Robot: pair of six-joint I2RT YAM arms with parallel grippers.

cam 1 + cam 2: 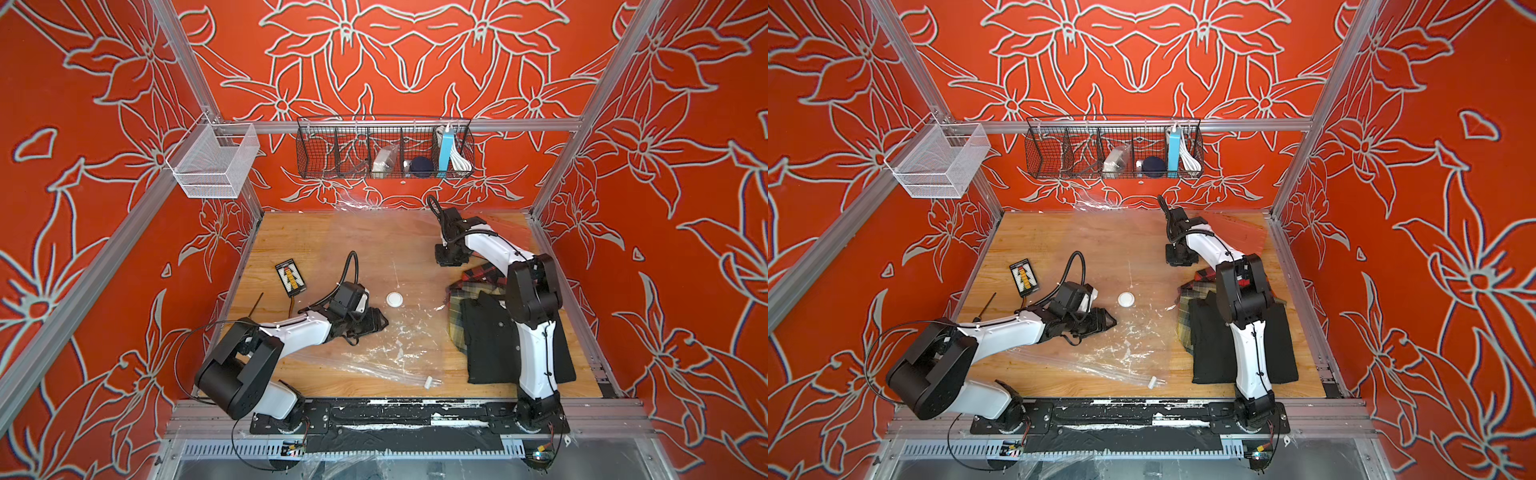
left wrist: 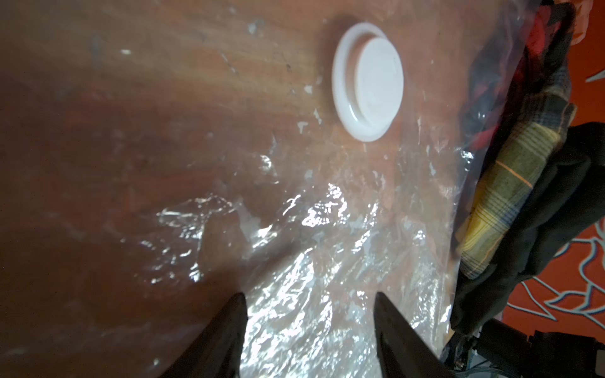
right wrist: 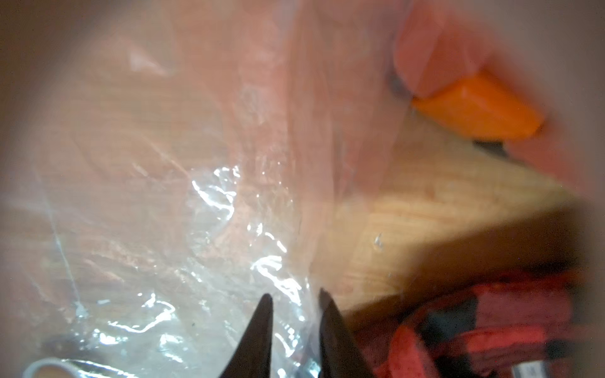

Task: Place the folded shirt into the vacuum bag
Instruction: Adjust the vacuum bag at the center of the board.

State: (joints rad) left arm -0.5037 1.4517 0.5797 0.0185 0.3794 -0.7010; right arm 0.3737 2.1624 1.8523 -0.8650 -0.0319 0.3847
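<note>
The vacuum bag is a clear, crinkly sheet spread flat over the wooden table, its white round valve near the middle. A black folded shirt tops a pile of plaid shirts at the right, partly hidden under my right arm. My left gripper hovers low over the bag just left of the valve, open, with only plastic showing between its fingers. My right gripper is behind the pile, its jaws nearly together on a fold of the bag's film, beside red plaid cloth.
A colour card and a thin dark stick lie at the table's left. A white slider clip sits on the bag's near edge. A black wire basket hangs on the back rail and a white mesh basket on the left rail. An orange block lies by the back wall.
</note>
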